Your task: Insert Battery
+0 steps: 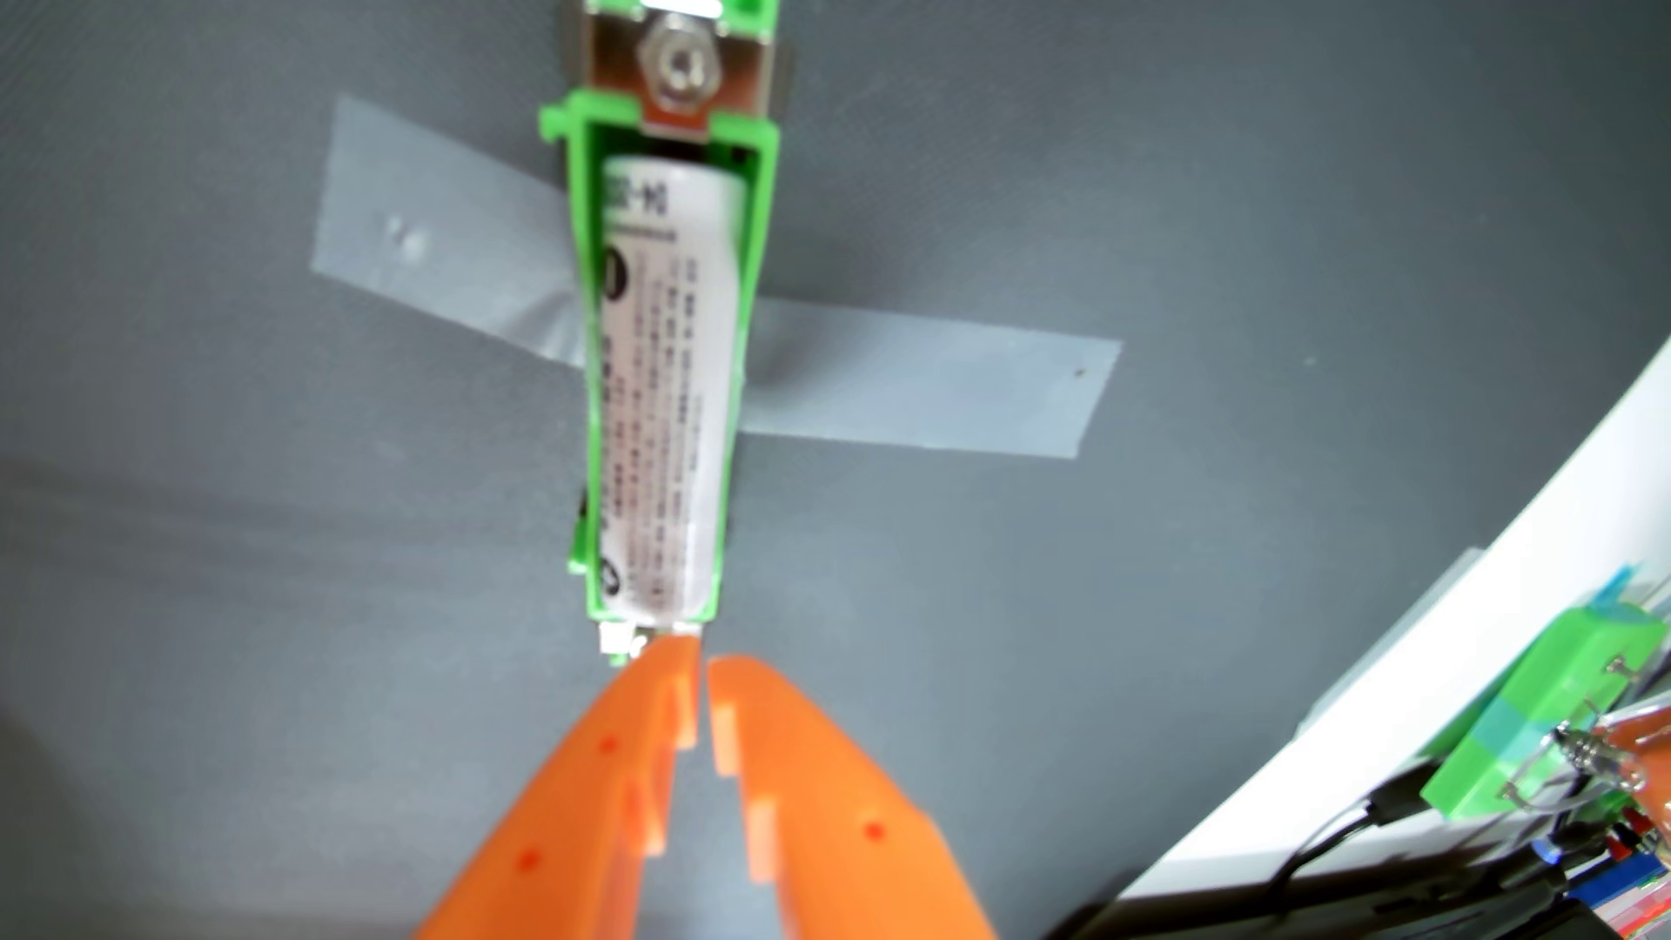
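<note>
Currently: white battery (669, 380) seated lengthwise in green holder (579, 271), holder taped (922, 380) to grey table (226, 587). Orange end effector (703, 673) just below holder's near end, fingers almost together with narrow slit between, gripping nothing. Metal contact (683, 68) at holder's far end. Second green block (1555, 714) with wires at right edge.
</note>
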{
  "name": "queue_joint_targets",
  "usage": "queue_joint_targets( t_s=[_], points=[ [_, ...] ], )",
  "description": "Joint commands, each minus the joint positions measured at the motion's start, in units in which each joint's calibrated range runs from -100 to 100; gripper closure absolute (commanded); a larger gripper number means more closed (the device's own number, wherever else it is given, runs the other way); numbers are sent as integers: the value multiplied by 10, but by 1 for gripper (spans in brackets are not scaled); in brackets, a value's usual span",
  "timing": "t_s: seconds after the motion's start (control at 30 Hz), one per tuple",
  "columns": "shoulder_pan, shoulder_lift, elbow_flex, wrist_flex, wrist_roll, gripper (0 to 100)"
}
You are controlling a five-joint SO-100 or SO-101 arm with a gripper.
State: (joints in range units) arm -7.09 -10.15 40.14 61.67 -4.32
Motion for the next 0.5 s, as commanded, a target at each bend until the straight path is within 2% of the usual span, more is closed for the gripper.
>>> queue_joint_targets(
  t_s=[0.0, 0.47],
  points=[
    [-2, -6, -18, 5, -2, 98],
    [-21, -9, -18, 5, -2, 98]
  ],
)
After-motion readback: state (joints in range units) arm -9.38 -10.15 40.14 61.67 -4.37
